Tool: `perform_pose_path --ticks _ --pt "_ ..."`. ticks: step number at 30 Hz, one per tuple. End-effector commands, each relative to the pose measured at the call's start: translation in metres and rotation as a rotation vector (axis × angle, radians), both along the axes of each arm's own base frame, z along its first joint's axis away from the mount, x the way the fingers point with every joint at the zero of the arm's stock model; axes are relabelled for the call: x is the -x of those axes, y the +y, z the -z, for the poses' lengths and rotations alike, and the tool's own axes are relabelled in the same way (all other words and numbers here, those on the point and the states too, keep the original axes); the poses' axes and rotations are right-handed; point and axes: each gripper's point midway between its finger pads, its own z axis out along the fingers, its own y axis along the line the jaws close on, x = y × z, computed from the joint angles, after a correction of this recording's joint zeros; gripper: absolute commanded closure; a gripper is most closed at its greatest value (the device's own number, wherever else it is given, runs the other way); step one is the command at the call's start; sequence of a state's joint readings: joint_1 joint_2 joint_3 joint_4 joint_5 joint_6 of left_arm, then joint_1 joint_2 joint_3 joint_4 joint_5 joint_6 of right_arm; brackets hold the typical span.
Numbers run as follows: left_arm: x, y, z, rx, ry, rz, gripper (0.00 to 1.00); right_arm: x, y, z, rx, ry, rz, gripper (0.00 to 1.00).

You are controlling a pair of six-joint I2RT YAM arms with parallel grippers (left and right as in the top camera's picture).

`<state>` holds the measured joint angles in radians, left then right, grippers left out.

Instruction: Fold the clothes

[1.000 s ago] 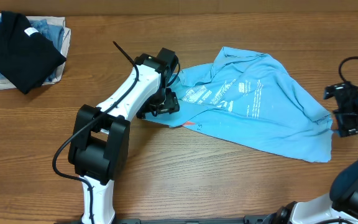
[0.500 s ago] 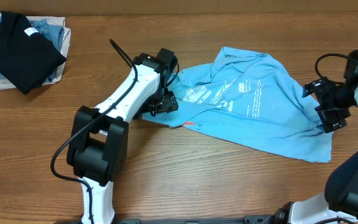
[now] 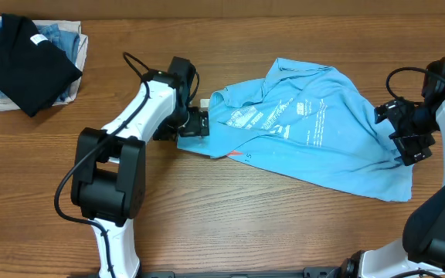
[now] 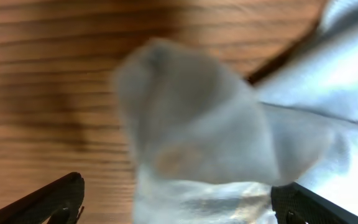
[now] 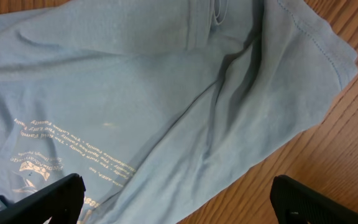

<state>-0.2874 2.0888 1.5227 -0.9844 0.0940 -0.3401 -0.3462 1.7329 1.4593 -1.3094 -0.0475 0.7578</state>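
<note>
Shirt spot: the sky-blue t-shirt [image 3: 315, 131] is lying crumpled on the desk [image 3: 246, 232], between the two sets of fingers
Shirt's long way: it is stretching from the left fingers [image 3: 198, 122] across to the right fingers [image 3: 402, 139]
Left fingers: they are standing wide apart and gripping nothing; the shirt's near end is sitting right in front of them, too blurry to tell if it is touching
Right fingers: they are standing wide apart above the shirt's other end, gripping nothing
Nearer arm: each arm is waiting by its own end, so I am guessing each one needs to come down on the cloth just ahead of its fingers
Count: one blue t-shirt, two arms, one black folded shirt [image 3: 25, 62] lying on one small pile [image 3: 72, 46] of folded clothes, well behind the left fingers
</note>
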Motion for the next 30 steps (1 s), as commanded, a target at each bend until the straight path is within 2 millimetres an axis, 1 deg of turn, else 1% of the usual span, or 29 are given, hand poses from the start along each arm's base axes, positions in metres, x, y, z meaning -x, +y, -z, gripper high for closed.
perform_pose_path --ticks 1,4,6,10,12,13,16,18,19,20,21,25,27,29,30 --pt "0.01 -0.02 -0.007 0.113 -0.002 0.126 0.02 -0.004 -0.003 -0.006 0.02 -0.019 -0.007 0.0" --pt "0.012 -0.025 -0.007 0.145 0.003 0.148 0.04 -0.005 -0.003 -0.006 0.021 -0.019 -0.007 0.0" --pt "0.012 -0.025 -0.007 0.145 0.004 0.148 0.1 -0.004 -0.003 -0.006 0.02 -0.019 -0.007 0.0" --pt "0.013 -0.024 -0.007 0.145 0.007 0.147 0.29 -0.004 -0.003 -0.006 0.02 -0.019 -0.007 0.0" --pt "0.014 -0.024 -0.007 0.143 0.01 0.147 0.41 -0.004 -0.003 -0.006 0.02 -0.019 -0.007 0.0" --pt "0.014 -0.024 -0.007 0.143 0.011 0.147 0.44 -0.004 -0.003 -0.006 0.02 -0.018 -0.007 0.0" --pt "0.016 -0.024 -0.008 0.142 0.017 0.146 0.5 -0.004 -0.003 -0.006 0.02 -0.019 -0.007 0.0" --pt "0.018 -0.023 -0.012 0.139 0.027 0.145 0.66 -0.004 -0.003 -0.006 0.02 -0.019 -0.007 0.0" --pt "0.018 -0.022 -0.015 0.138 0.03 0.144 0.81 -0.004 -0.003 -0.006 0.02 -0.018 -0.007 0.0" --pt "0.019 -0.022 -0.02 0.138 0.033 0.144 0.92 -0.004 -0.003 -0.006 0.02 -0.018 -0.007 0.0" --pt "0.019 -0.022 -0.027 0.137 0.035 0.14 0.96 -0.004 -0.003 -0.006 0.02 -0.017 -0.007 0.0" --pt "0.017 -0.023 -0.058 0.14 0.021 0.119 0.94 -0.002 0.0 -0.005 0.012 -0.007 -0.011 0.0" --pt "0.016 -0.023 -0.071 0.144 0.01 0.091 0.9 0.001 0.003 -0.002 0.008 0.008 -0.018 0.0" --pt "0.015 -0.023 -0.079 0.147 -0.002 0.072 0.85 0.007 0.008 0.003 -0.001 0.034 -0.026 0.0" --pt "0.014 -0.023 -0.081 0.149 -0.006 0.065 0.84 0.011 0.011 0.007 -0.007 0.05 -0.031 0.0"
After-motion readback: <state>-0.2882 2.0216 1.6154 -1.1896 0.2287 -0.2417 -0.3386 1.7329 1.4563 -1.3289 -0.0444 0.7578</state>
